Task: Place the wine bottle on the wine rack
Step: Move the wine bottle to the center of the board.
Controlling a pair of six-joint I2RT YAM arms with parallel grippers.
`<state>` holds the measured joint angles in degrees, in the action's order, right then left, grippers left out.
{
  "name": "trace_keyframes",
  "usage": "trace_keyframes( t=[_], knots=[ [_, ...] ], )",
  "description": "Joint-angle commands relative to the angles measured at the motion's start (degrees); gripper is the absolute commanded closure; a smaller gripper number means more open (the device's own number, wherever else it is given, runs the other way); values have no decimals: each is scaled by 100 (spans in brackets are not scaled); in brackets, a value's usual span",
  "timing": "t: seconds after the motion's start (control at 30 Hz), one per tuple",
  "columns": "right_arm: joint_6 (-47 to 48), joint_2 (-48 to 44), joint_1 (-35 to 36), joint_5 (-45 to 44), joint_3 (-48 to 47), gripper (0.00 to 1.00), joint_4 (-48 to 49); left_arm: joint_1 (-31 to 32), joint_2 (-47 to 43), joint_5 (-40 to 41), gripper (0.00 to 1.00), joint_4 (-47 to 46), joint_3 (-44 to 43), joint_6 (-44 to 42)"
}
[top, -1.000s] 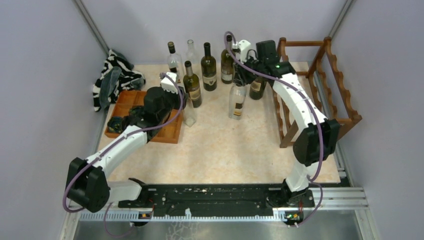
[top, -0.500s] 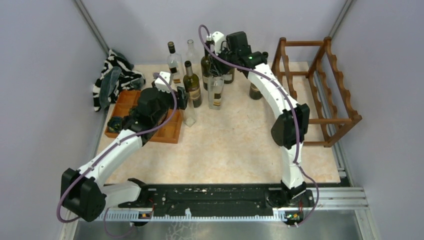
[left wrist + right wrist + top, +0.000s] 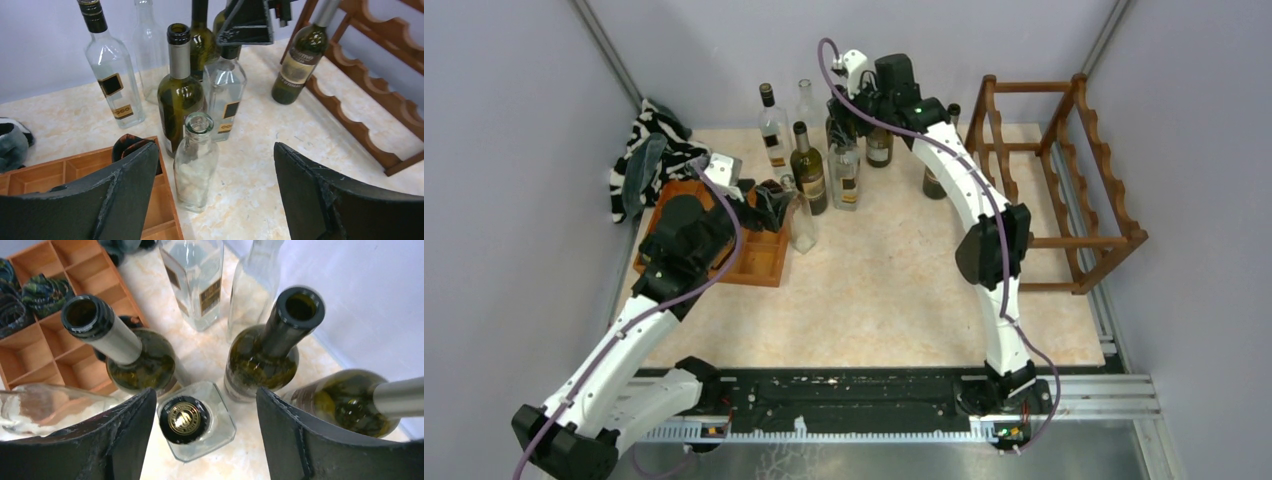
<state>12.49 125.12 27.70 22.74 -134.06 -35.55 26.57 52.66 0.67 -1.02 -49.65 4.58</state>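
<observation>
The dark wooden wine rack [image 3: 1034, 87] stands at the right, its scalloped rails [image 3: 370, 125] showing in the left wrist view. A green wine bottle [image 3: 935, 183] [image 3: 300, 65] stands upright on the table beside it. More green wine bottles [image 3: 808, 172] [image 3: 270, 350] cluster at the back. My right gripper [image 3: 844, 115] [image 3: 206, 395] is open above a square clear bottle [image 3: 845, 178] whose black-and-gold cap [image 3: 184, 421] sits between the jaws, untouched. My left gripper [image 3: 769, 200] [image 3: 215, 147] is open, just short of a small clear bottle [image 3: 196, 165].
An orange-brown compartment tray [image 3: 769, 262] [image 3: 45, 335] lies at the left with dark items in it. A striped cloth [image 3: 649, 150] lies behind it. Tall clear bottles [image 3: 112, 80] [image 3: 806, 100] stand at the back near the wall. Grey walls close in three sides.
My right arm carried the square clear bottle from near the rack left into the bottle cluster, then opened. My left gripper opened and drew back from the small clear bottle.
</observation>
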Motion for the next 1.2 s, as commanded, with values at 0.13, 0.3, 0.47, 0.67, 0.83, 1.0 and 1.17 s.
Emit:
trace_keyframes(
  t=[0.13, 0.3, 0.47, 0.67, 0.83, 1.0, 1.17],
  knots=[
    [125, -683, 1, 161, -442, 22, 205, -29, -754, -572, 9, 453, 209, 298],
    [221, -1666, -485, 425, 271, 19, 119, -29, -1133, -997, 1, 379, 601, 291],
    [192, -2482, -1367, 496, 1673, 19, 386, -30, -1337, -1042, 1, 232, 1121, 300],
    [341, -2549, -1850, -422, 2068, 16, 455, -29, -1627, -904, 1, 172, 1502, 267],
    [282, -2023, -1918, -886, 1785, 16, 375, -29, -1822, -771, 1, 175, 1642, 276],
    [152, -1628, -1934, -1210, 1722, 18, 360, -29, -1929, -655, 1, 251, 1672, 255],
    [105, -1662, -1944, -1216, 2001, 24, 434, -29, -1909, -675, 1, 206, 1704, 279]
  ],
)
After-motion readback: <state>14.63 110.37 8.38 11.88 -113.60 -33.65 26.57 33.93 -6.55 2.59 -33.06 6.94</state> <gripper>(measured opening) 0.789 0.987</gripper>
